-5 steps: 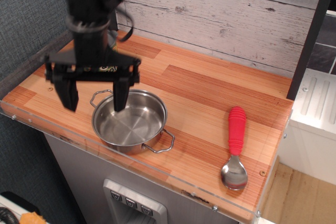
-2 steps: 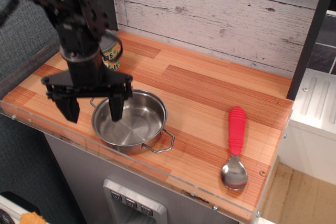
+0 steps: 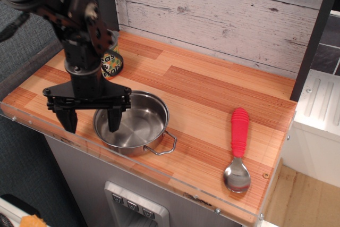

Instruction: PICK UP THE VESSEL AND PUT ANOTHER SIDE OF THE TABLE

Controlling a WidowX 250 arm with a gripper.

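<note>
The vessel is a shallow shiny steel pot with two wire loop handles. It stands near the front left of the striped wooden table. My black gripper is open and hangs low over the pot's left rim. One finger is inside the pot and the other finger is outside it, to the left. The rim lies between them. The pot's left handle is hidden behind the gripper.
A green-orange tin can stands behind the gripper at the back left, partly hidden by the arm. A red-handled metal spoon lies at the front right. A grey plank wall runs along the back. The clear acrylic edge lines the front.
The gripper has come down and slightly left, still straddling the pot's left rim. The arm has moved off the can, which now shows more. The pot has not moved.
</note>
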